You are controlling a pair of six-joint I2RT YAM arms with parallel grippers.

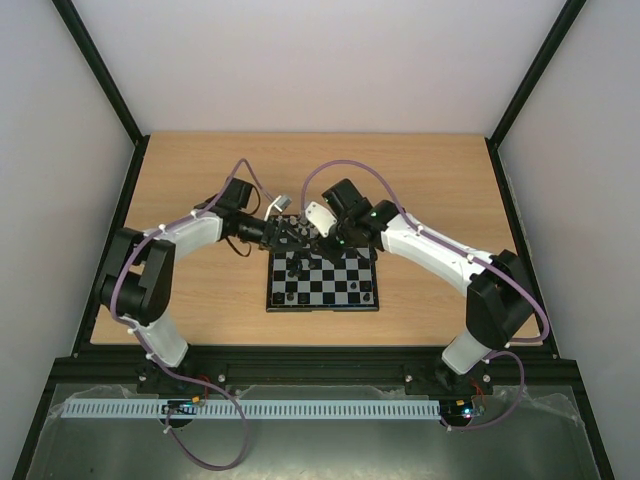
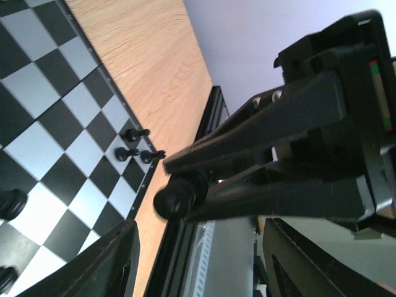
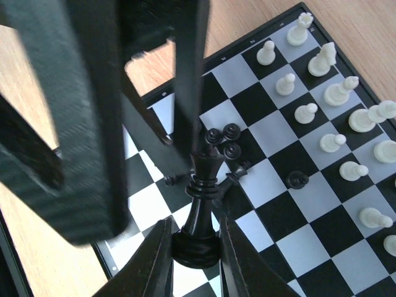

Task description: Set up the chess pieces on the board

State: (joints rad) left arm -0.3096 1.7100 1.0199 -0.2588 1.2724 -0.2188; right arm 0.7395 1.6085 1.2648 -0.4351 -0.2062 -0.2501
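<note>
The board (image 1: pixel 323 308) lies mid-table. My right gripper (image 3: pixel 195 240) is shut on the base of a tall black chess piece (image 3: pixel 204 185), holding it on its side above the board's black end. Right beside it, my left gripper (image 2: pixel 201 266) stands open with nothing between its fingers; its blurred fingers (image 3: pixel 93 124) fill the upper left of the right wrist view. In the left wrist view the held piece's round base (image 2: pixel 178 197) shows just beyond the left gripper's jaws. Three black pawns (image 3: pixel 223 139) cluster on the board near a toppled black piece (image 3: pixel 234 176). White pieces (image 3: pixel 337 93) stand in rows at the far end.
A lone black pawn (image 3: pixel 297 179) stands mid-board. A small grey mount on my left wrist shows near the board's far edge. Black frame rails (image 1: pixel 130 200) border the table, with pale walls all round.
</note>
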